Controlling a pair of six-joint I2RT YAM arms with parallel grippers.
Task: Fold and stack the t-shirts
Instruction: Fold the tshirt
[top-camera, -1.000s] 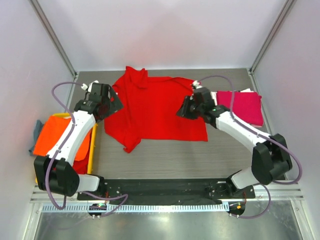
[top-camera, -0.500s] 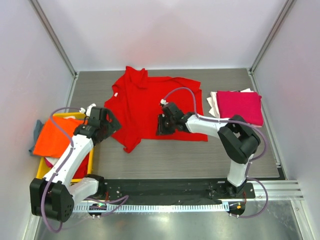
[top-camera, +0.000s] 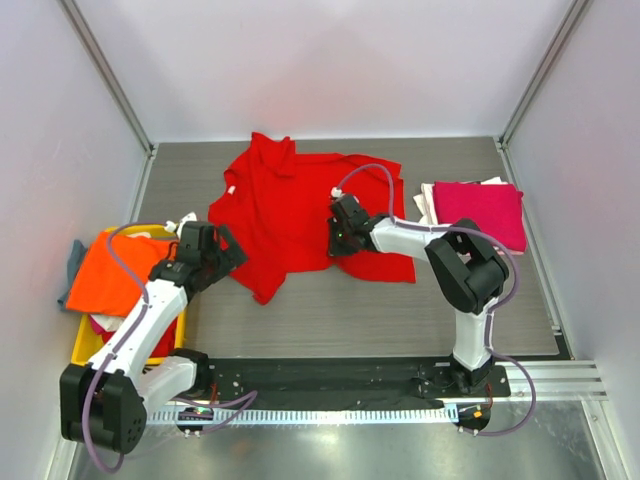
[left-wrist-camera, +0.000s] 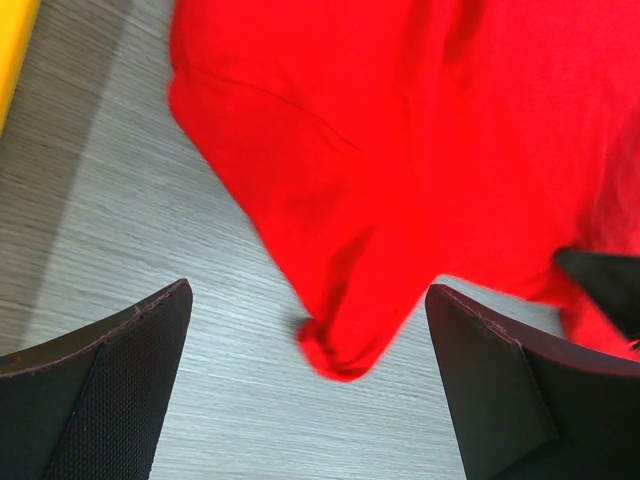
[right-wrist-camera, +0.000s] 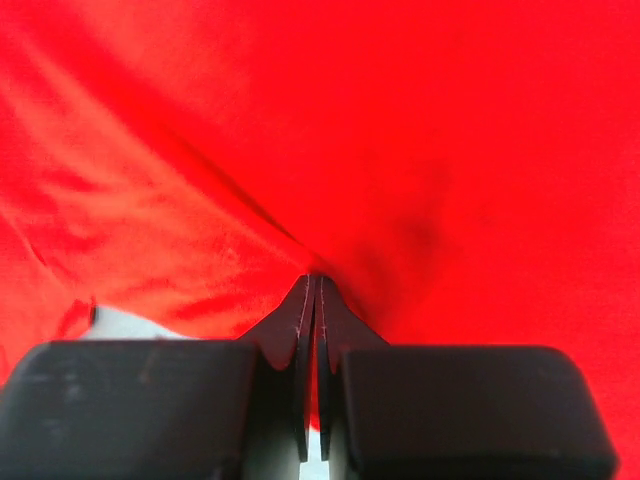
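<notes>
- Grey wood-grain table with pale walls on three sides; both of my arms are bolted at its near edge.
- A red t-shirt lies spread across the middle of the table, rumpled, with one sleeve hanging out towards the near left corner.
- My right arm rises from its base to a bent elbow, and the forearm reaches left, low over the cloth.
- My right gripper points down into the shirt close to its near hem. Its fingers are pressed together on a small pinch of the red cloth, and the creases run up to the tips.
- My left arm bends at a low elbow by the near edge and stretches forward and to the right, past the yellow crate.
- My left gripper hangs just above the table with its jaws spread wide and nothing between them. The bunched end of the near left sleeve lies below and beyond the fingers, touching neither.
- An orange t-shirt is draped over the crate, with more red cloth under it.
- A folded pink t-shirt rests on a white one at the far right, just beside the red shirt.
</notes>
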